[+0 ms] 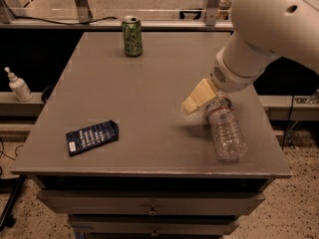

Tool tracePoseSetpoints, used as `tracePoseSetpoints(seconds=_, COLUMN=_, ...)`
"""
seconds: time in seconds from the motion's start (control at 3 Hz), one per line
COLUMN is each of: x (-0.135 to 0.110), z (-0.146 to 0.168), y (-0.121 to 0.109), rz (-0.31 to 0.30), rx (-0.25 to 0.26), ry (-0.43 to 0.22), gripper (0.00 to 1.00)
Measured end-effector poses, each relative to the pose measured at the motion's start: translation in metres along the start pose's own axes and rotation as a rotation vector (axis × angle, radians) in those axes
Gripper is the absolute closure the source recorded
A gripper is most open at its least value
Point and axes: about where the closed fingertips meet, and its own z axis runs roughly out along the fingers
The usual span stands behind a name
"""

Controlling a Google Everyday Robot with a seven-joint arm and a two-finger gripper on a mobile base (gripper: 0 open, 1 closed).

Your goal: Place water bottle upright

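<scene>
The water bottle, clear ribbed plastic with a narrow red-and-white band near its neck, lies on its side at the right of the grey table, its base toward the front edge. Its cap end is hidden under my arm. My cream-coloured gripper hangs from the large white arm just left of the bottle's neck, close above the tabletop. Whether it touches the bottle cannot be told.
A green drink can stands upright at the back of the table. A dark blue packet lies flat at the front left. A small white pump bottle stands on a ledge left of the table. The bottle lies near the right and front edges.
</scene>
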Motion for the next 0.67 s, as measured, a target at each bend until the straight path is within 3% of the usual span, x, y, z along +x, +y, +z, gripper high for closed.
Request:
tracePoseSetpoints(seconds=0.33, x=0.005, z=0.013, y=-0.001, rz=0.049, rx=0.032, ry=0.041, gripper=0.00)
tracePoseSetpoints(seconds=0.67, x=0.013, z=0.023, y=0.001, rz=0.073, rx=0.060, ry=0.070, gripper=0.18)
